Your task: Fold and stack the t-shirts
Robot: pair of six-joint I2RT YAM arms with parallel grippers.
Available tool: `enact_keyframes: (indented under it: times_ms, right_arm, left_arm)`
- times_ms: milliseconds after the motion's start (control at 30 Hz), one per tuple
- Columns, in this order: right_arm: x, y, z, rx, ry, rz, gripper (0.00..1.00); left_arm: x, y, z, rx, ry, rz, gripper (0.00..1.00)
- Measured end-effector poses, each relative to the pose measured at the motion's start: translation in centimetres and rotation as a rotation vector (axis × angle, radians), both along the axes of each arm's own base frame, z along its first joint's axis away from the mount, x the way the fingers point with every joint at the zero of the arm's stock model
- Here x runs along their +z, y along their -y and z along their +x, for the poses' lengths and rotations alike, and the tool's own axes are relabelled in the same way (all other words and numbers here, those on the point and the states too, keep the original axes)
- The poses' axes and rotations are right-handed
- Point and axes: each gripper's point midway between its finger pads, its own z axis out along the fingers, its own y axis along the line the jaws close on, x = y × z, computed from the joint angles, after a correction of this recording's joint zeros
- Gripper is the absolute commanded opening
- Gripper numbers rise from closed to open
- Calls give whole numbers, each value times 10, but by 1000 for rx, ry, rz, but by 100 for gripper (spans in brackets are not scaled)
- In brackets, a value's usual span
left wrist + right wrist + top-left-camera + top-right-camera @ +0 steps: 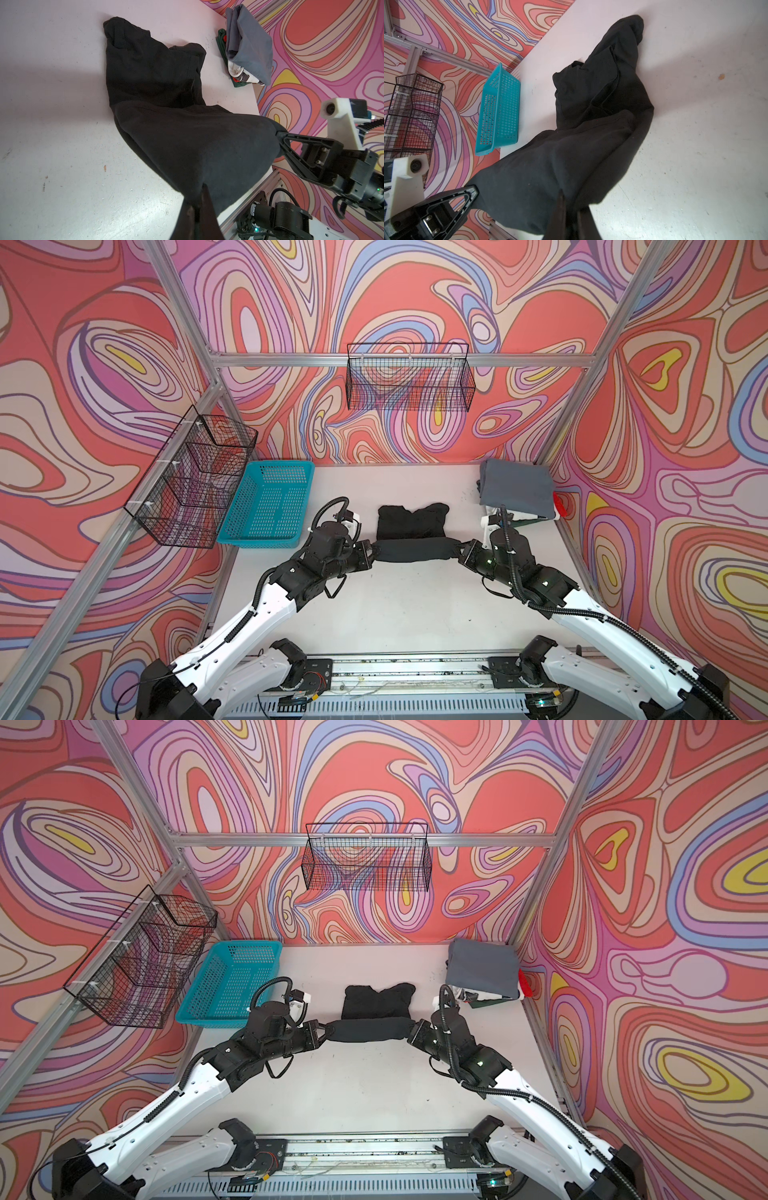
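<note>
The white table (395, 614) carries everything, and the turquoise basket (266, 510) at its far left corner is the mark for all that follows. Just beside the basket, on the side wall, hangs a black wire rack (191, 477). A second wire rack (409, 377) hangs on the back wall, above the basket and off to its right.

The black t-shirt (411, 520) lies right of the basket in both top views, near it but apart. Its far half, with the sleeves, rests on the table about level with the basket's near half. Its near edge is raised off the surface as a taut roll.

Farther right of the basket, at the opposite far corner, sits the stack. The grey t-shirt (515, 487) is on top, and a white t-shirt (234, 70), a dark green t-shirt (221, 41) and a red t-shirt (562, 507) show beneath it.

The left gripper (374, 551), off the basket's near right corner, has its jaws pressed together on the roll's left end. The right gripper (457, 549), beyond the shirt from the basket, pinches the right end likewise
</note>
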Motion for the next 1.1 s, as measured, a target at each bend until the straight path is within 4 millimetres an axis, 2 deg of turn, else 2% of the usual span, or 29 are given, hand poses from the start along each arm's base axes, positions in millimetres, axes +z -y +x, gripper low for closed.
enact_keyframes:
  times_ms: [267, 567, 800, 1100]
  right_arm:
    - [-8, 5, 0, -34, -15, -4, 0]
    - [-12, 7, 19, -82, -51, -107, 0]
    - [-7, 4, 39, -106, -40, -174, 0]
    - [-6, 2, 59, -119, -37, -247, 0]
  left_arm:
    - [-11, 0, 4, 11, -30, 33, 0]
    - [-17, 3, 15, 25, -45, 64, 0]
    - [-13, 4, 34, 44, -36, 89, 0]
    - [-20, 4, 60, 62, -64, 114, 0]
